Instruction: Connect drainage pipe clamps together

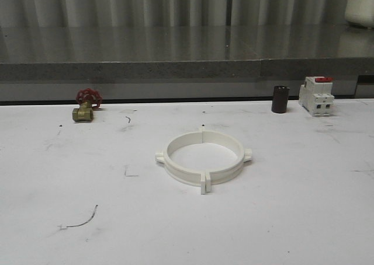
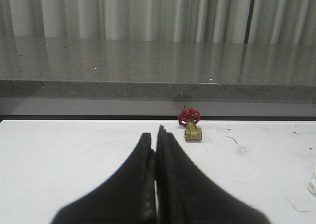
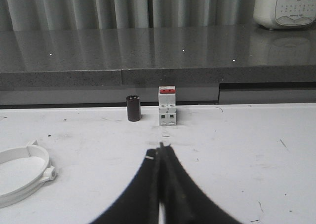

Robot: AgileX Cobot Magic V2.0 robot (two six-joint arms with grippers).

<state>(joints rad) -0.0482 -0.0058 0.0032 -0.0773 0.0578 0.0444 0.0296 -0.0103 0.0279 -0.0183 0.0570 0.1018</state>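
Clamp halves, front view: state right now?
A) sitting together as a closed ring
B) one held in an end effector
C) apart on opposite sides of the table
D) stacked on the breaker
A: the two white clamp halves lie flat mid-table, forming one ring with end tabs meeting.

A white, scuffed desk [image 1: 280, 218] is carrying the drainage pipe clamps [image 1: 203, 157], joined into a ring at its middle. A brass valve [image 1: 85, 108] is sitting far left; a dark cylinder [image 1: 280, 99] and a circuit breaker [image 1: 316, 96] are standing far right.
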